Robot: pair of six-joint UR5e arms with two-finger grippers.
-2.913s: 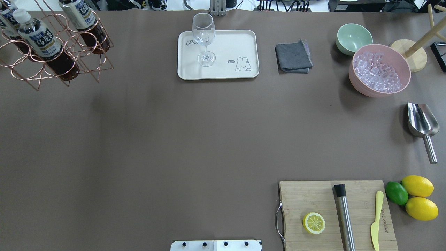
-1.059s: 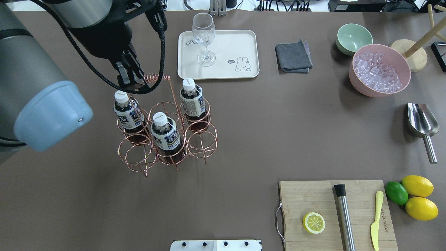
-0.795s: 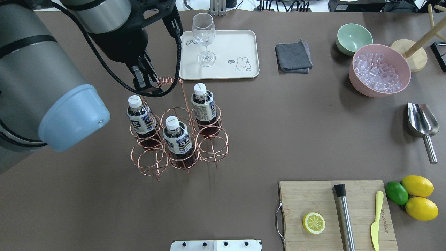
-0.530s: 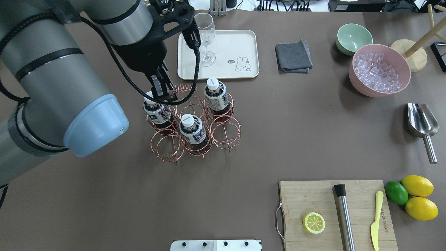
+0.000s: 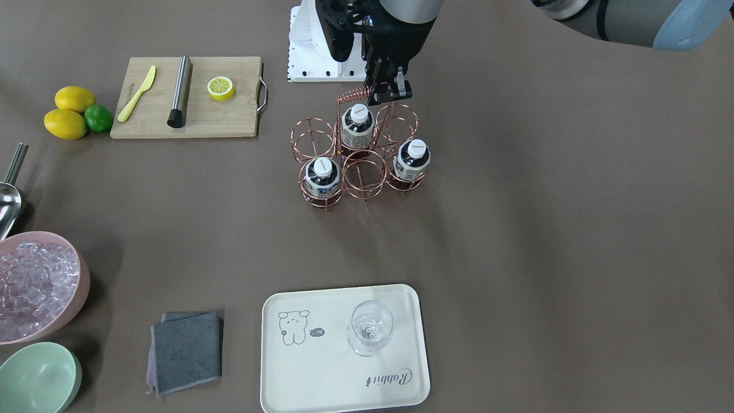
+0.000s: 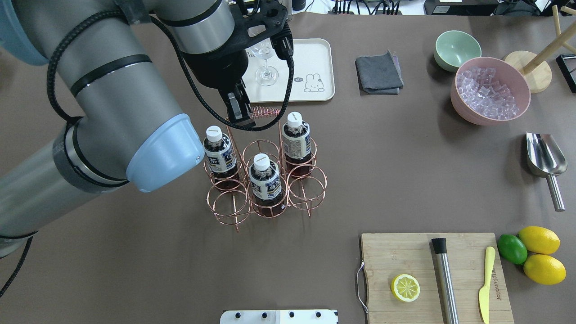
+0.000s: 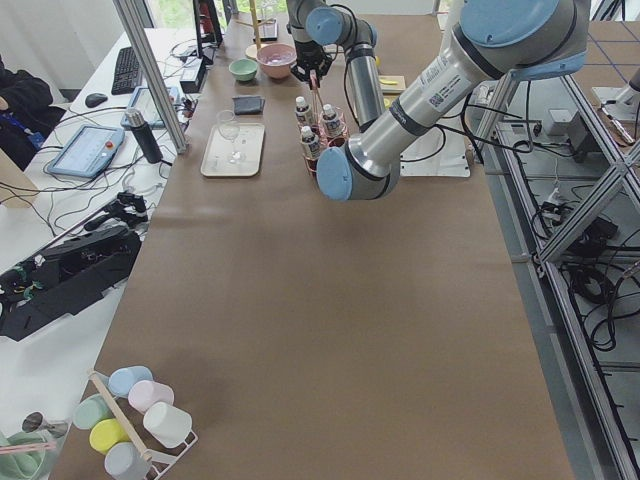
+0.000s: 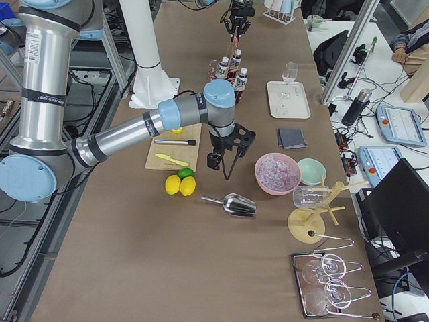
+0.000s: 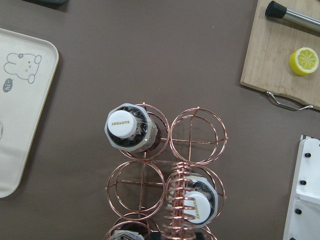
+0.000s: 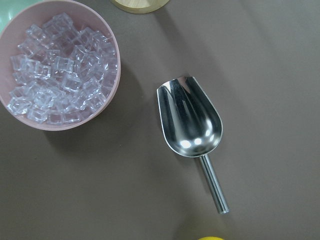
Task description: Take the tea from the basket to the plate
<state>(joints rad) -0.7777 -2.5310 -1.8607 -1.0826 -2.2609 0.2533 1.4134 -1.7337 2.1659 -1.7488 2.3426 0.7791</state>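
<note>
Three tea bottles (image 6: 266,180) with white caps stand upright in the copper wire basket (image 6: 306,191), near the table's middle. My left gripper (image 6: 240,118) is above the basket, shut on one end of its coiled handle (image 6: 266,111). In the left wrist view the coil (image 9: 177,210) runs up from the bottom edge over one tea cap (image 9: 123,124). The cream plate (image 6: 310,58) lies just beyond the basket and carries a wine glass (image 5: 370,327). My right gripper (image 8: 216,161) hangs over the scoop, far from the basket. It is open.
A steel scoop (image 6: 544,157) and a pink bowl of ice (image 6: 490,90) sit at the right, with a green bowl (image 6: 456,47) and a grey cloth (image 6: 379,72) behind. A cutting board (image 6: 405,256) holds a lemon half, a muddler and a knife. Lemons (image 6: 540,240) lie beside it.
My left arm has carried the basket with its bottles from the far left corner rightward to the middle of the table, in front of the plate. Its grip on the handle is unchanged.
</note>
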